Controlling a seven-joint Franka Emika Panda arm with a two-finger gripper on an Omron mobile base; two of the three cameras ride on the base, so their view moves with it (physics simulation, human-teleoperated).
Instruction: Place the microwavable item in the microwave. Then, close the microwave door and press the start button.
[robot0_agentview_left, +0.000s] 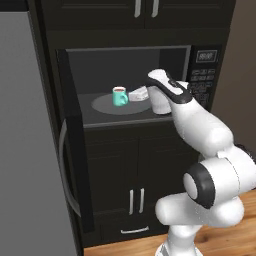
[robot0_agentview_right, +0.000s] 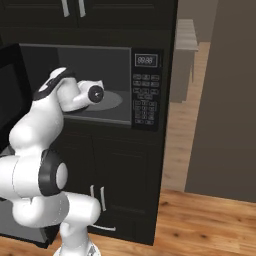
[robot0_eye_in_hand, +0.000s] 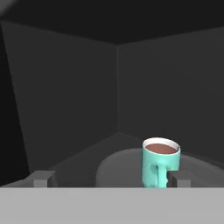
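On your far left in the left base view you see the microwave door (robot0_agentview_left: 75, 150) swung wide open, edge-on, with its one long silver bar handle (robot0_agentview_left: 66, 172) curving down its outer face. To its right the microwave (robot0_agentview_left: 130, 55) cavity stands open, and on the one grey turntable (robot0_agentview_left: 107, 106) sits one teal mug (robot0_agentview_left: 119, 96), upright, holding brown liquid. Right of the mug the pincer (robot0_agentview_left: 138, 94) reaches into the cavity, near the mug but apart from it. Further right comes the keypad panel (robot0_agentview_left: 202, 75), with one small display above rows of pale keys.

The right base view gives you the keypad (robot0_agentview_right: 145, 97) face-on, with display digits the left view blurs, but the arm hides the mug there. Both base views show two cabinet handles (robot0_agentview_left: 135, 200) below the microwave and two (robot0_agentview_left: 145, 7) above.

The hand view shows you what neither base view does: the mug (robot0_eye_in_hand: 160, 161) from close up, handle turned towards the camera, standing on the turntable (robot0_eye_in_hand: 118, 168) right of centre, with the two fingertips (robot0_eye_in_hand: 42, 178) spread wide apart, holding nothing; the right one sits just in front of the mug's base.
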